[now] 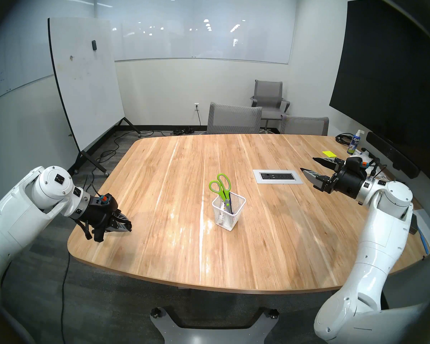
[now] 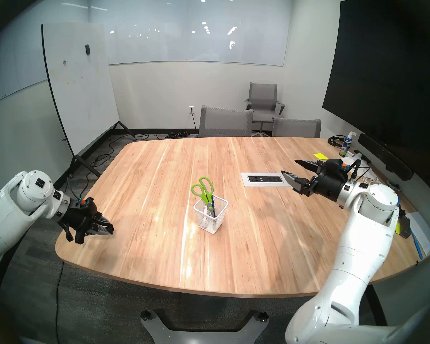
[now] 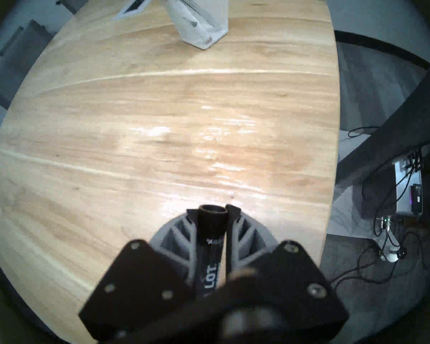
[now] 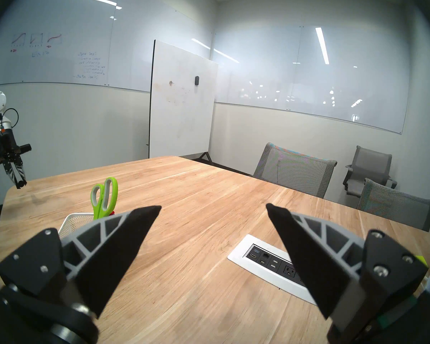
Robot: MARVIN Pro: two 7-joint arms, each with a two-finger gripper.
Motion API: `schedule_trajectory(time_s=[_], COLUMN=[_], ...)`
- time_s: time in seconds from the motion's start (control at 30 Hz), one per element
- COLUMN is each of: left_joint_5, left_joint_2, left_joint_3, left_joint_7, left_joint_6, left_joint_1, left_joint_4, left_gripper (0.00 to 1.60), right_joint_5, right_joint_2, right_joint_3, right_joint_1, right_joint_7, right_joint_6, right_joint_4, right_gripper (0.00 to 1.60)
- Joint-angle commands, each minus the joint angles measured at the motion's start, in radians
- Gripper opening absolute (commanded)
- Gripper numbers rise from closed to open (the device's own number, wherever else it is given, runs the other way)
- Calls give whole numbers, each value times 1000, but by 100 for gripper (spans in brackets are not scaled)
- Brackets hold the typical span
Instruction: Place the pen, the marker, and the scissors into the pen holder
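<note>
1. While clamped lengthwise between the fingers of the left gripper (image 3: 212, 212), poking a blunt end just past their tips: black marker (image 3: 210, 246), off the table (image 1: 184, 162), at 9 o'clock from the pen holder (image 1: 230, 220) in the head views.
2. Standing at mid-table: pen holder, with scissors (image 1: 220, 187) blades-down inside, green loops leaning out toward 11 o'clock. Beside the blades, a slim dark shaft, most likely the pen (image 1: 230, 203).
3. Step in hand, by judgement: carrying the last of 3 items to the holder, 2 in by the look of it.
4. Left gripper: closed tight on the marker, angled downward above the table's near-left edge, well apart from the holder, which sits at 12 o'clock in the left wrist view.
5. Next move, as a judgement: travel toward 3 o'clock until above the rim, tip the marker steeper, aim for the free side away from the scissors, lower, then part the fingers. Risk: knocking the loops or the mesh rim and toppling a light cup.
6. Right gripper (image 1: 307, 164): fingers spread wide, empty, held level at 2 o'clock from the holder, near the socket panel (image 1: 278, 176).
</note>
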Motion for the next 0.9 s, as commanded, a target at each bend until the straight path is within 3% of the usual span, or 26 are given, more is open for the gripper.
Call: schedule_trajectory(time_s=[0.0, 0.43, 0.87], left_joint_5=[-61, -177, -313], left_joint_2=[-118, -229, -286], left_joint_3=[-24, -50, -132], left_joint_7=[44, 87, 103], left_joint_6=[46, 79, 111], left_joint_1=[-115, -186, -147], left_joint_4=[35, 41, 35], left_gripper=[0, 0, 0], right_joint_5=[8, 9, 10], right_joint_2=[-1, -1, -2], right_joint_3=[-2, -2, -1], right_joint_1=[14, 14, 14], right_joint_7=[2, 2, 2], right_joint_6=[0, 0, 1], right_joint_4=[-14, -14, -15], right_gripper=[160, 160, 160])
